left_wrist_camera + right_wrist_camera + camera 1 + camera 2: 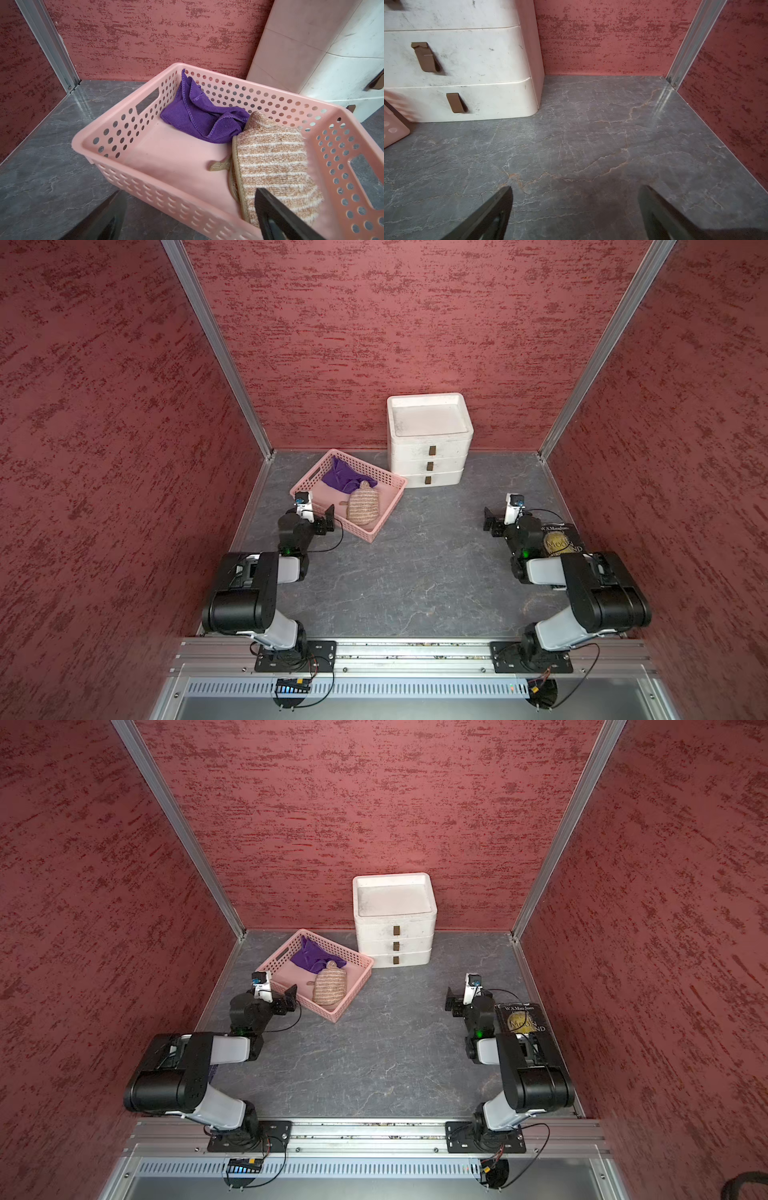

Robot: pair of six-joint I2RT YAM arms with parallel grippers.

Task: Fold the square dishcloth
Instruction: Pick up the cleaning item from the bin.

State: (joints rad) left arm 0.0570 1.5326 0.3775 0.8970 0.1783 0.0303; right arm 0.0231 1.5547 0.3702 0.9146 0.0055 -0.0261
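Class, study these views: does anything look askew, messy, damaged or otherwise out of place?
The pink basket sits skewed to the table edges, the purple cloth lies crumpled inside it, and the white drawer unit is scuffed. A book lies partly under the right arm.

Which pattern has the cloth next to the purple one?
The cloth has tan and white stripes; left wrist view shows it best.

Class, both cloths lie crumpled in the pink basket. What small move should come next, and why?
Probably reach the left gripper into the basket for the purple cloth: its fingers stand open and empty at the rim, the right gripper is far off. Which cloth is square is unclear.
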